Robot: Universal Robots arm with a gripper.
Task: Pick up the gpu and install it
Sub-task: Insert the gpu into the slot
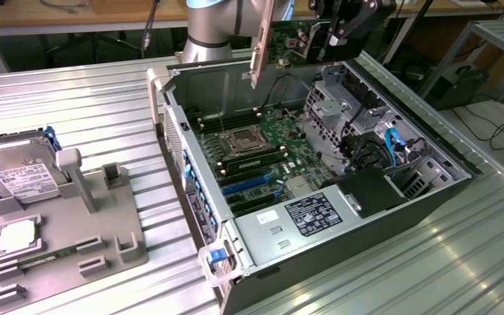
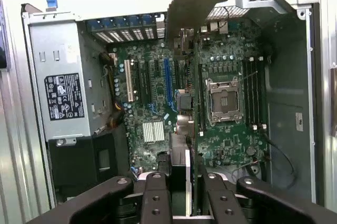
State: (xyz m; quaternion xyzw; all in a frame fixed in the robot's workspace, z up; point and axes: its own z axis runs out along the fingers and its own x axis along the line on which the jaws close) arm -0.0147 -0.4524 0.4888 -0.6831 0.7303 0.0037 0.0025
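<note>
My exterior view shows the gpu [image 1: 285,41] hanging edge-down above the open computer case [image 1: 322,262]. The wrist view adds the motherboard [image 2: 158,92] slots inside that case, beneath the card. The gripper [image 1: 338,31] is clamped on the card, wrist pointing down into the case.

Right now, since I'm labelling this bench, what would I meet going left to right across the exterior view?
Hard drive → grey parts holder → side wall of the open computer case → processor socket → blue cable → metal rack. The graphics card, held in the hand, hangs over the case, so I leave it out.
</note>
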